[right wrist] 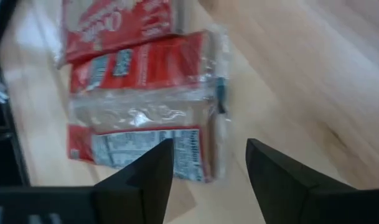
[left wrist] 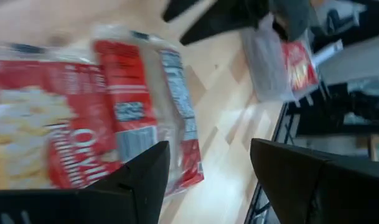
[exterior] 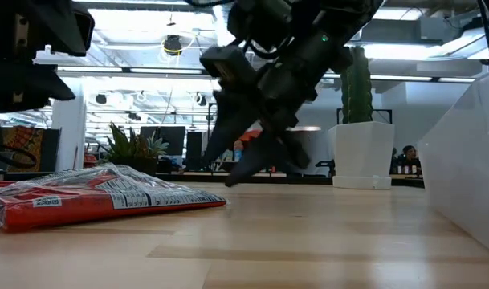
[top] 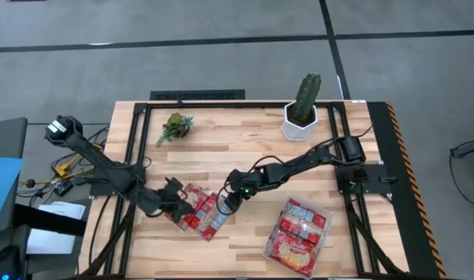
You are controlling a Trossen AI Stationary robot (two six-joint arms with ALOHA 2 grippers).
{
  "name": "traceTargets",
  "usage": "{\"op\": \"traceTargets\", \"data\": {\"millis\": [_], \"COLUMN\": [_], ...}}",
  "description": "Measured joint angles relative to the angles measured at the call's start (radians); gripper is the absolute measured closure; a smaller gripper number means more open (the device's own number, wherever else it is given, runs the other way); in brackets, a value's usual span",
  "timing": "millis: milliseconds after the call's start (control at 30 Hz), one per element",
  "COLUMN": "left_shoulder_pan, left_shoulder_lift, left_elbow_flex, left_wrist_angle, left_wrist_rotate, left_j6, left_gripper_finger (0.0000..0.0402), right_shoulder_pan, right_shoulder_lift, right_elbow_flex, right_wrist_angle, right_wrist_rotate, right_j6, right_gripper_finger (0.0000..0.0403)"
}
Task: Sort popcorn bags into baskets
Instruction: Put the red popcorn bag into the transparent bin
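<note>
A loose pile of red popcorn bags point(top: 199, 211) lies flat on the wooden table near its near edge; it also shows as the bags point(exterior: 99, 197) in the low view. My left gripper point(top: 173, 205) is open over the pile's left end, with a yellow-picture packet point(left wrist: 83, 124) under its fingers. My right gripper point(top: 226, 205) is open and points down at the pile's right end, where the packets point(right wrist: 145, 81) lie just ahead of its fingers. The clear tray point(top: 328, 222) sits to the right and holds several red packets point(top: 299, 233).
A white pot with a cactus point(top: 300, 117) stands near the far right of the table, and a small green plant point(top: 176, 126) near the far left. Bare wood lies between the pile and the tray. The tray's wall point(exterior: 469, 160) fills the right side of the low view.
</note>
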Motion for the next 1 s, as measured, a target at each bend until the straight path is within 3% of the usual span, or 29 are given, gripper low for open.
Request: {"op": "traceTargets", "data": {"millis": [333, 500, 700, 1000], "left_shoulder_pan": [-0.01, -0.011, -0.012, 0.002], "left_shoulder_lift": [0.326, 0.487, 0.66, 0.709], "left_elbow_flex": [0.01, 0.058, 0.132, 0.173], "left_wrist_angle": [0.41, 0.392, 0.397, 0.367], "left_wrist_rotate": [0.096, 0.211, 0.253, 0.26], "left_j6": [0.162, 0.133, 0.1, 0.131], "left_gripper_finger": [0.0189, 0.0189, 0.0189, 0.0189], "right_shoulder_pan": [0.002, 0.003, 0.007, 0.008], "right_shoulder_lift": [-0.002, -0.002, -0.002, -0.002], "right_elbow_flex": [0.002, 0.002, 0.001, 0.001], "right_wrist_angle": [-0.023, -0.027, -0.045, -0.033], "right_wrist_rotate": [0.041, 0.056, 0.07, 0.061], "right_j6": [-0.051, -0.069, -0.078, -0.125], "right_gripper_finger": [0.0197, 0.0197, 0.0199, 0.0193]}}
